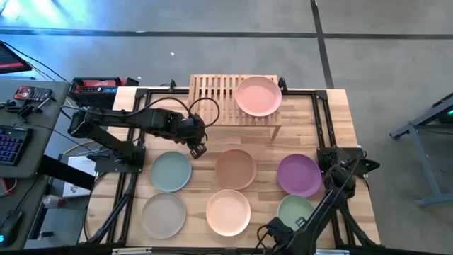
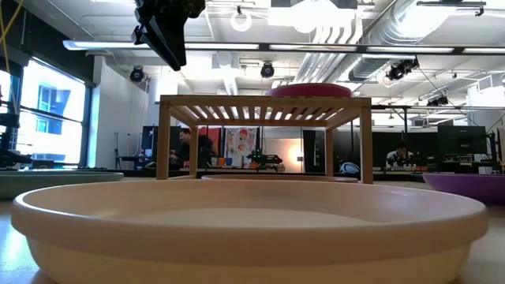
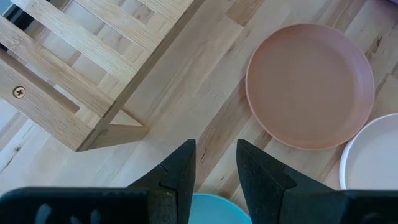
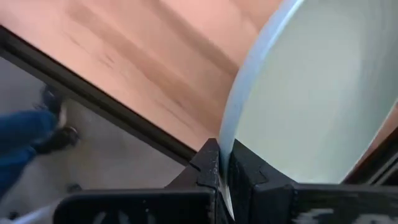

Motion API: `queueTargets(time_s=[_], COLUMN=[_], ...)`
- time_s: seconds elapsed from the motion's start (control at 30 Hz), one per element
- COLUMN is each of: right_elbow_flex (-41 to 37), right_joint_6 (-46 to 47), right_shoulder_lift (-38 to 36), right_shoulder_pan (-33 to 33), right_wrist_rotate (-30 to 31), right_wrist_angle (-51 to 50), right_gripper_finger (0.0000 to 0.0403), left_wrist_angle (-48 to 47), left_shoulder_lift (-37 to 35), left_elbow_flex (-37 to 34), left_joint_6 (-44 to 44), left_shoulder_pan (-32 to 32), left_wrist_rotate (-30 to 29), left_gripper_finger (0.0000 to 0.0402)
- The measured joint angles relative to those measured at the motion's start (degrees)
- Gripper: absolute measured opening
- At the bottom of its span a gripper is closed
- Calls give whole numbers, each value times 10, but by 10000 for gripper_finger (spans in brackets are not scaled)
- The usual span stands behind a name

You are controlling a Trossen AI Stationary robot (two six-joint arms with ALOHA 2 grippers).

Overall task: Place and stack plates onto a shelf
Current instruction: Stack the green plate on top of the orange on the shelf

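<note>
The bamboo shelf (image 1: 225,99) stands at the table's far edge with a pink plate (image 1: 257,95) flat on its right half. It also shows in the low view as the shelf (image 2: 264,102) with that plate (image 2: 308,90) on top. On the table lie the sage (image 1: 170,171), brown (image 1: 236,168), purple (image 1: 299,175), grey-beige (image 1: 163,214) and peach (image 1: 228,211) plates. My left gripper (image 1: 197,149) hovers open and empty between shelf and sage plate, high above the table (image 2: 170,39). My right gripper (image 4: 222,155) is shut on the green plate (image 1: 296,211) near the table's near right corner. My right gripper pinches the green plate's rim (image 4: 229,124) between its two fingers, one on the inner face and one on the outer. The plate spreads away beyond the fingers. Whether its far part rests on the table, I cannot tell.
The shelf's left half (image 1: 209,95) is bare slats. A black frame (image 1: 318,92) runs round the table's edges. A desk with a keyboard (image 1: 10,145) and gear stands left of the table. A person's legs (image 4: 31,134) show on the floor beyond the near edge.
</note>
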Motion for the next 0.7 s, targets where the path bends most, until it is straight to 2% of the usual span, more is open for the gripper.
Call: queueTargets(time_s=[0.37, 0.7], right_elbow_flex=[0, 0], right_joint_6=[-9, -149], right_shoulder_lift=[-69, -135], right_shoulder_pan=[-15, -82], right_wrist_rotate=[184, 304], right_wrist_angle=[-2, -2], right_gripper_finger=[0, 0], left_wrist_angle=[1, 1], left_shoulder_lift=[0, 0], left_elbow_flex=[0, 0], left_joint_6=[-23, -3], left_shoulder_pan=[-3, -3], left_wrist_rotate=[2, 1], left_gripper_finger=[106, 106])
